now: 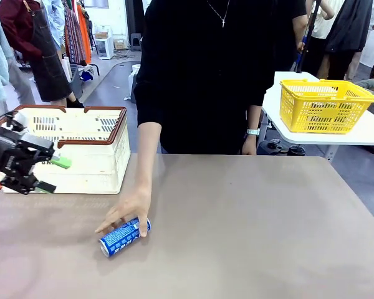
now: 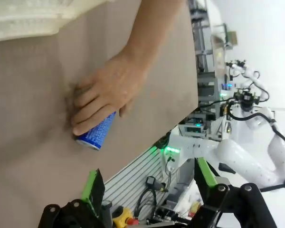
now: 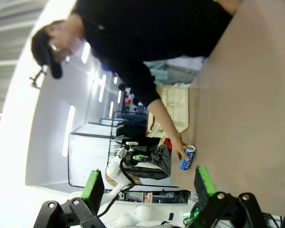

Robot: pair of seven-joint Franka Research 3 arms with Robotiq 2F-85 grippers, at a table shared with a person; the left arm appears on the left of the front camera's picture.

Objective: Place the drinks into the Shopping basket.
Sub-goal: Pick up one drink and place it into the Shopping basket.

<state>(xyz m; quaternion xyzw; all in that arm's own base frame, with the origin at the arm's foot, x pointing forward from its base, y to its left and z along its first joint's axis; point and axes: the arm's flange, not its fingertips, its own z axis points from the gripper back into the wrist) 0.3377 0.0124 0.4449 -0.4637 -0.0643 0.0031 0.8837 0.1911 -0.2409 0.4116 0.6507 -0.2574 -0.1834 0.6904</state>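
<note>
While the left tool (image 1: 54, 175) hangs wide open and empty at the basket's (image 1: 93, 165) near wall (right tool (image 3: 149, 190) equally wide), the blue can (image 1: 124, 237) lies on the table (image 1: 249, 230), right of it and nearer. Its axis slants near-left to far-right, under a person's hand (image 1: 129, 208). The left arm is nearer.

The drink can (image 1: 123, 237) lies on its side on the table (image 1: 268, 237), lower left of centre, the person's hand (image 1: 128, 210) on top of it. Behind it, middle left, stands the Shopping basket (image 1: 87, 152); my left pincer (image 1: 54, 174) hangs before its left corner.
</note>
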